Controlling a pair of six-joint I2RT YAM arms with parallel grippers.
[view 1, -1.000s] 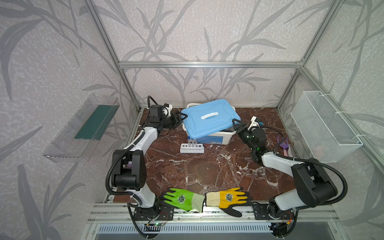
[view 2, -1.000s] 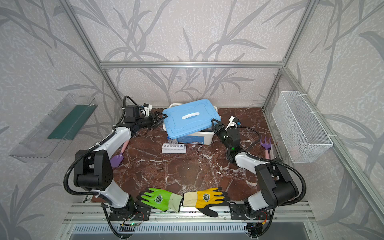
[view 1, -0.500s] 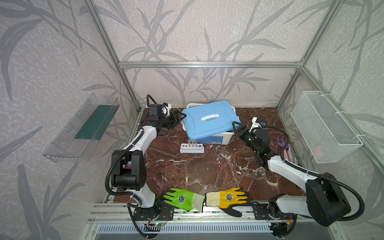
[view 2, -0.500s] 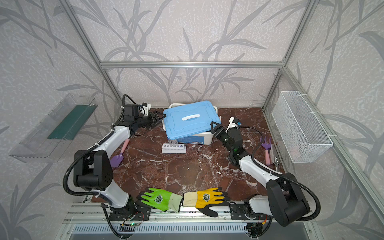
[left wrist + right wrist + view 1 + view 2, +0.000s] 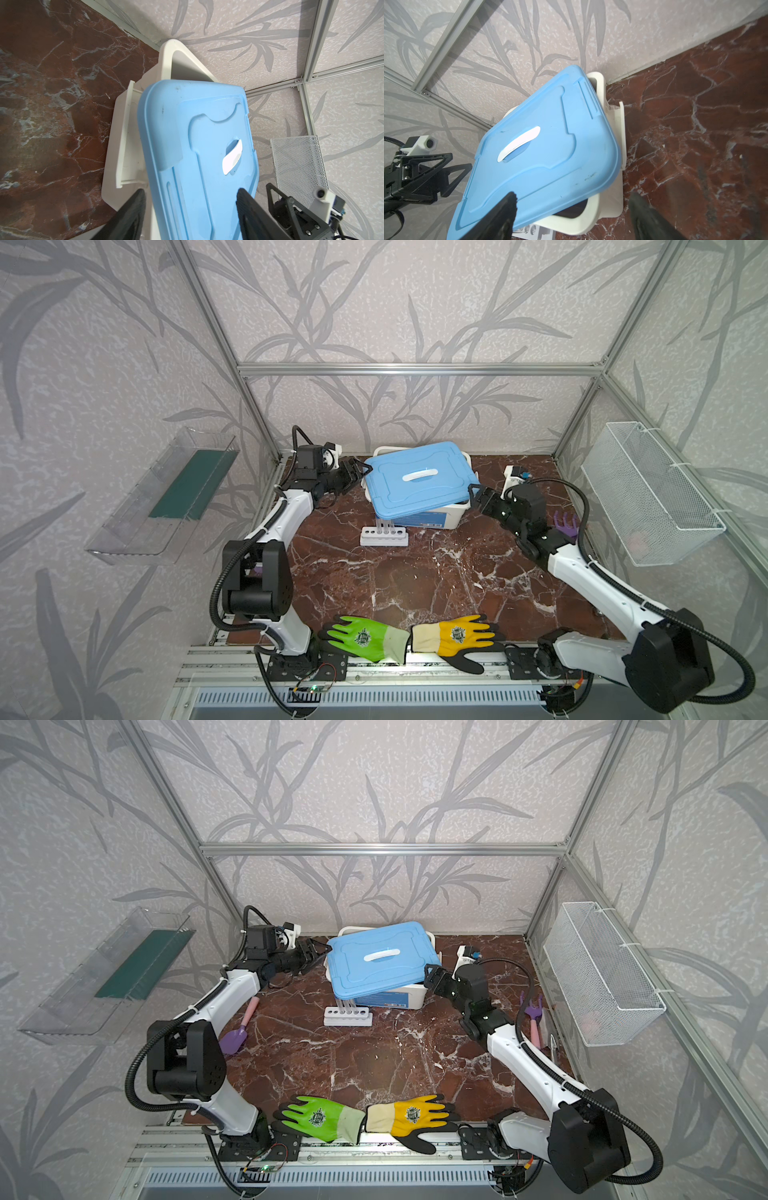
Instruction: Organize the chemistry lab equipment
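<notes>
Since a second ago the right arm [image 5: 582,576] has shifted and turned a little by the lid, and the right pincer [image 5: 473,497] has spread its jaws. The lid, the rack and the left arm [image 5: 286,510] lie much as before.

In both top views a blue lid [image 5: 415,493] sits askew on a white box [image 5: 455,514] at the back, leaving the box's rear rim bare. The left pincer [image 5: 360,475] stands wide at the lid's left edge and the right pincer stands wide at its right corner. Neither holds anything. Just in front of the box stands the white rack [image 5: 384,537] with a few clear tubes [image 5: 384,526] upright in it. A green glove [image 5: 365,639] and a yellow glove [image 5: 457,637] lie cuff to cuff at the front edge. A purple fork [image 5: 565,523] lies beside the right arm. In a top view a purple trowel [image 5: 235,1038] lies by the left arm.

From the left wrist, the two black fingers [image 5: 133,214] stand far apart, with the lid's short end stretching away between them. The box's rim shows beside the lid.

From the right wrist, the fingers [image 5: 500,218] are also far apart. The lid's corner overhangs the box rim between them, and a bit of the rack peeks out past the box.
</notes>
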